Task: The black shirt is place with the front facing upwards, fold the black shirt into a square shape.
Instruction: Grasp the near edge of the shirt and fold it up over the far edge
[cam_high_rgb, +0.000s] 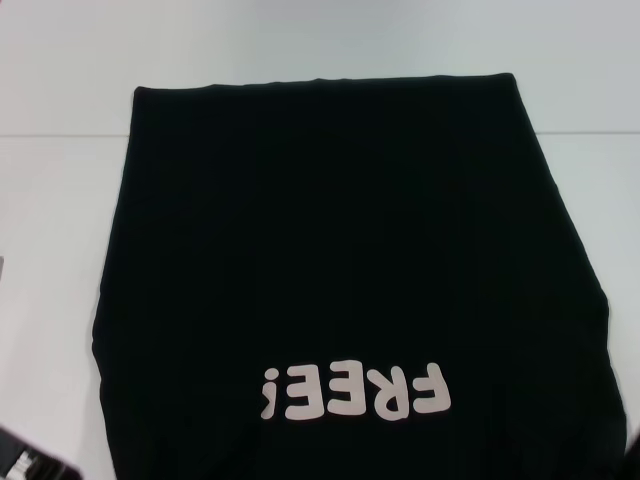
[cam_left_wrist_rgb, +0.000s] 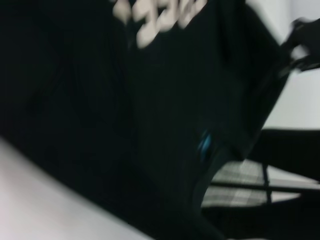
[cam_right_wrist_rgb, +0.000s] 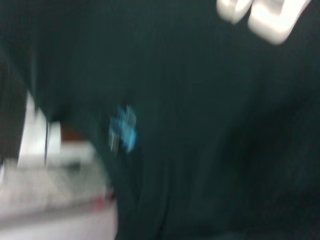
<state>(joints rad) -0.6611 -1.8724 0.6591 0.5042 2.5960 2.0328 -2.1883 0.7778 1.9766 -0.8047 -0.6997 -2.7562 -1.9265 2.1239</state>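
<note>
My left gripper sat out of my sight, grip state untellable, and the right one was most likely gripping cloth, while the black shirt lay flat on the white table, "FREE!" print nearest me; I judged matched, level lifts best for a square fold.

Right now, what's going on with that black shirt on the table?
The black shirt lies spread on the white table, front up, its white "FREE!" print near the robot and reading upside down from the head camera. The far edge is straight, and the sides are already tucked in. Both wrist cameras look closely at the cloth near its blue neck label. No pincer fingers are clearly seen, but the right gripper most likely holds the cloth; the left one's grip state can't be told.
</note>
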